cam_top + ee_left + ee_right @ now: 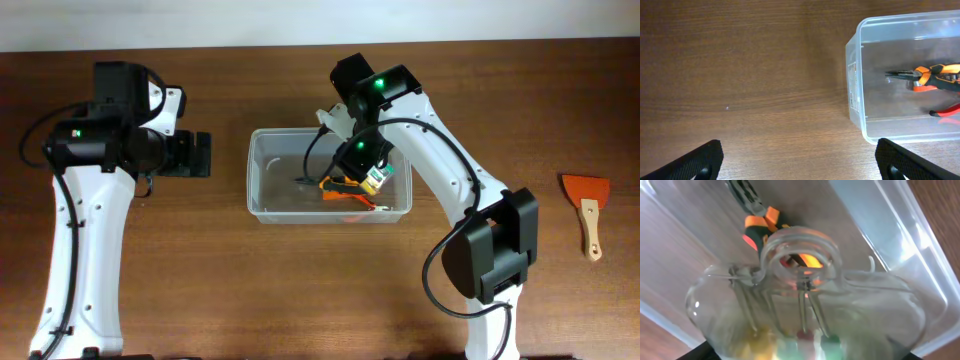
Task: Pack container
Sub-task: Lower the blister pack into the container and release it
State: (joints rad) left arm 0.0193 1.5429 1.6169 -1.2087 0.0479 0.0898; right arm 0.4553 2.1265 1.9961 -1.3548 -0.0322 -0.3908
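Overhead first, Mia: where's the container?

Mid-table, Tom. I see the container (252, 172) as a clear plastic tub with rounded corners and a thick rim, long side running left to right on the dark wood-grain table (200, 290).

What's around it?

Far off on the right lies a scraper (586, 205) with an orange blade and a pale wooden handle, well apart from everything. Inside the tub I have pliers (920, 76) with orange-and-black grips, nose pointing left, and a red-handled tool (947, 110) just nearer than them.

Anything blocking?

My right arm crosses the tub's right half from above, so it hides part of the floor there. On the right wrist camera the clear case (805, 305) fills most of the lower half of the view, and I catch the pliers above it and through its round hang loop.

And the tools?

My right gripper (365, 172) hangs over the tub, clamped on that clear case, a glossy see-through shell with yellow-green bits blurred inside; its fingers are hidden behind it. My left gripper (799, 152) stands wide apart with nothing between its black fingers, just left of the tub over bare wood.
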